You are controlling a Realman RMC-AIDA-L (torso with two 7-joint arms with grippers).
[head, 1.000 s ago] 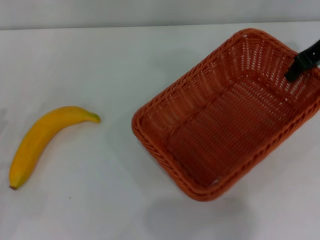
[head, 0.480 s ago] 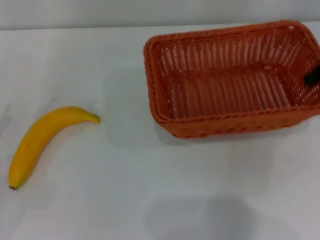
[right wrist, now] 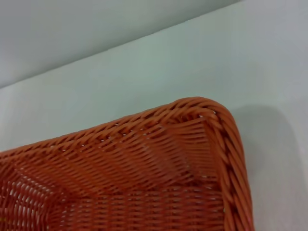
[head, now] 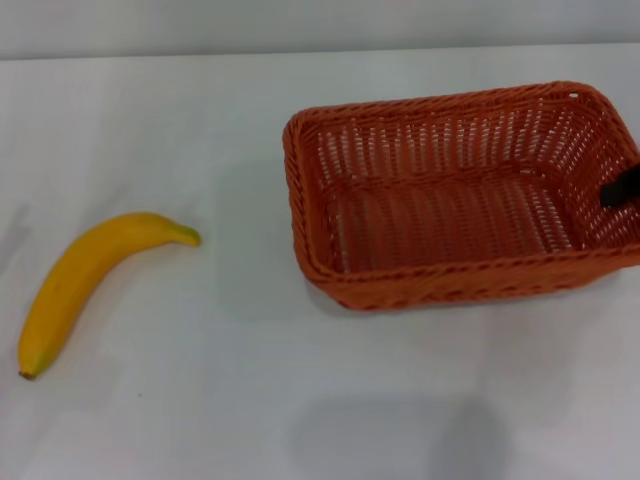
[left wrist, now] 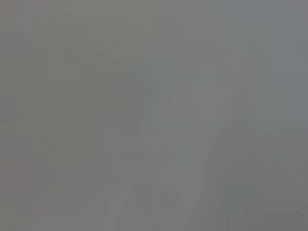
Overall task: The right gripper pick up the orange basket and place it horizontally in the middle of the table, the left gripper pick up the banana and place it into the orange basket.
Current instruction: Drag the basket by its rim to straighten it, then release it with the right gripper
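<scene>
Woven orange basket (head: 462, 195) lengthwise on smooth white table (head: 250, 380); right gripper (head: 620, 187) jaws unreadable; curved yellow banana (head: 85, 277).

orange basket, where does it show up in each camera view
Head view: the orange basket sits right of centre, long side across, the right gripper at its right end.
Left wrist view: not in it, only grey blur.
Right wrist view: one rounded corner fills the lower part.
Shared landmark: the white table.

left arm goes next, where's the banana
In the head view the banana lies on the table at the robot's left, apart from the basket.
</scene>
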